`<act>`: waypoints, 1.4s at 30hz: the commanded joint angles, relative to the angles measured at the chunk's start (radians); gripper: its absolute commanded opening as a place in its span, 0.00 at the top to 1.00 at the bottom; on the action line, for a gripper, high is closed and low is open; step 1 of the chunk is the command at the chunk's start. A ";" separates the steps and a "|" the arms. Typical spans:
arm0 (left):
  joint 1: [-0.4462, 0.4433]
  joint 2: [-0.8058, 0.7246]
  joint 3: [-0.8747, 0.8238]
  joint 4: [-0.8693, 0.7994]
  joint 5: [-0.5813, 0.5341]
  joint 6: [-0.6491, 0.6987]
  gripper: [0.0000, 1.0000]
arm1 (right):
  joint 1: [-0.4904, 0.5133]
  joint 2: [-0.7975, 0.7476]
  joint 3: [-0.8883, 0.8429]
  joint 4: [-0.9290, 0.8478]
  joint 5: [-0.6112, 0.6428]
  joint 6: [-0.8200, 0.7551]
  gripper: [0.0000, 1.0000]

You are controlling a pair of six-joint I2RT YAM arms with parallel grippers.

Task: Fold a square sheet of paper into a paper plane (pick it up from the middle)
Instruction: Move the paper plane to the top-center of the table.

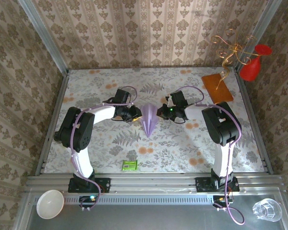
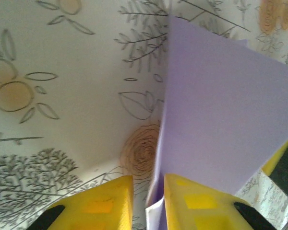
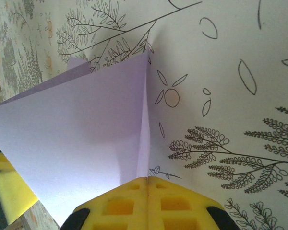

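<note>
Fingers (image 3: 120, 207) pinch the creased, pointed lavender paper plane (image 1: 149, 120).

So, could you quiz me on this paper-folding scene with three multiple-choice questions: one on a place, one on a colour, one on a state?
1. Where does the small green packet lie?
A. on the table, toward its near edge
B. on top of the paper plane
C. at the table's far edge

2. What colour is the paper plane?
A. orange
B. pale lavender
C. white

3. How does the right gripper stand?
A. wide open over bare table
B. shut on the paper plane
C. shut on the packet

Answers: 1 A, the top view shows it nearer than the plane. 2 B, lavender in every view. 3 B, the yellow fingers meet with the plane's crease between them.
</note>
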 commanded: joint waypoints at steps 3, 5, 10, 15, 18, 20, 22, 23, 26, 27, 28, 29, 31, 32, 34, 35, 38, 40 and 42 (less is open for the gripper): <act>0.008 -0.002 0.001 -0.074 -0.021 0.020 0.73 | -0.003 0.015 -0.004 -0.003 -0.004 -0.018 0.94; 0.008 -0.009 0.017 -0.110 -0.034 0.032 0.72 | -0.004 0.014 -0.002 -0.004 -0.006 -0.016 0.94; 0.008 -0.104 0.008 -0.139 -0.058 0.039 0.64 | -0.004 0.008 -0.003 -0.001 -0.013 -0.012 0.94; -0.026 -0.185 -0.030 -0.116 -0.042 0.006 0.59 | -0.004 0.007 -0.004 0.000 -0.018 -0.008 0.94; -0.058 -0.165 -0.040 -0.082 0.000 -0.018 0.57 | -0.003 0.010 -0.007 0.005 -0.019 -0.005 0.94; -0.075 -0.139 -0.029 -0.082 0.005 -0.017 0.57 | -0.004 0.012 -0.009 0.005 -0.018 -0.004 0.94; -0.086 -0.112 -0.011 -0.093 0.009 -0.013 0.56 | -0.004 0.013 -0.009 0.002 -0.022 -0.004 0.94; -0.090 -0.098 -0.002 -0.099 0.011 -0.012 0.55 | -0.004 0.012 -0.010 0.002 -0.025 -0.005 0.94; -0.098 -0.069 0.025 -0.122 0.002 -0.001 0.53 | -0.004 0.009 -0.013 -0.002 -0.026 -0.008 0.94; -0.101 -0.061 0.032 -0.127 -0.003 0.003 0.53 | -0.004 0.007 -0.013 -0.005 -0.026 -0.010 0.94; -0.103 -0.055 0.037 -0.128 -0.001 0.005 0.53 | -0.004 0.006 -0.015 -0.005 -0.026 -0.012 0.94; -0.104 -0.047 0.043 -0.127 0.007 0.005 0.53 | -0.004 0.006 -0.016 -0.005 -0.026 -0.012 0.94; -0.111 -0.033 0.057 -0.129 0.017 0.010 0.53 | -0.003 0.005 -0.016 -0.005 -0.025 -0.012 0.94; -0.115 -0.027 0.065 -0.133 0.020 0.012 0.53 | -0.004 0.005 -0.016 -0.004 -0.024 -0.010 0.94; -0.124 -0.021 0.073 -0.133 0.029 0.014 0.55 | -0.004 0.007 -0.015 -0.004 -0.024 -0.009 0.94; -0.128 -0.022 0.075 -0.133 0.032 0.014 0.55 | -0.004 0.007 -0.014 -0.004 -0.024 -0.008 0.94; -0.144 -0.026 0.075 -0.142 0.026 0.021 0.56 | -0.003 0.007 -0.013 -0.008 -0.024 -0.010 0.94; -0.156 -0.021 0.078 -0.157 0.016 0.028 0.56 | -0.003 0.007 -0.010 -0.010 -0.023 -0.011 0.94; -0.172 -0.014 0.086 -0.187 -0.008 0.044 0.56 | -0.004 0.009 -0.009 -0.010 -0.023 -0.010 0.94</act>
